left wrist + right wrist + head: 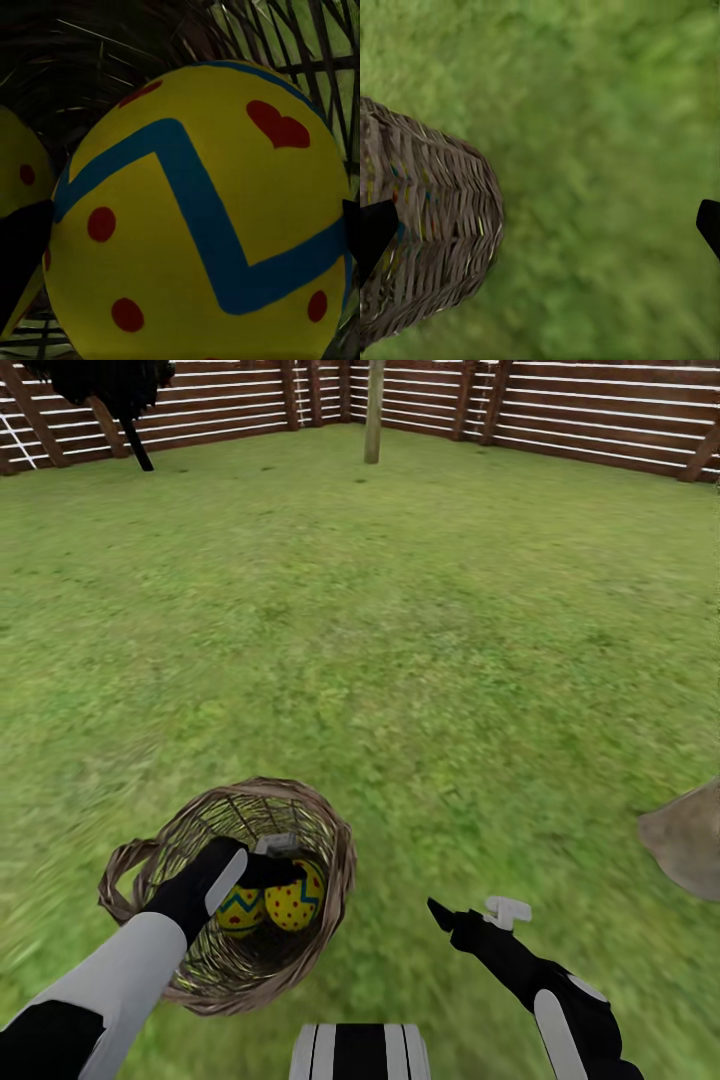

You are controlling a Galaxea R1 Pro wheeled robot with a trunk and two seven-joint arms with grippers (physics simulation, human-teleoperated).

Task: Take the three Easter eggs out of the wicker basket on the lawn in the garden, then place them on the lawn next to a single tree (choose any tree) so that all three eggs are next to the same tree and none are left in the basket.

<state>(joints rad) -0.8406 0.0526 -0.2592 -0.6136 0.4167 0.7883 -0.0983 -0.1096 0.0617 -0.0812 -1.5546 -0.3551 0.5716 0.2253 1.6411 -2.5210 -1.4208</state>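
Now left gripper (275,860) inside wicker basket (330,830), fingers apart around zigzag Easter egg (202,217) — centre it, clamp gently, lift straight up. Right gripper (470,913) spread, idle at basket's 3 o'clock.

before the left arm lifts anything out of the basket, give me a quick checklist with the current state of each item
1. Left gripper down inside the wicker basket: ok.
2. Egg centred between the left fingertips: ok in the left wrist view.
3. Jaws closed on that egg: cannot tell.
4. All three eggs accounted for: not ok, two show in the head view, one at and one at.
5. Right gripper empty, over the lawn beside the basket: ok.
6. Tree trunk in sight across open grass: ok.
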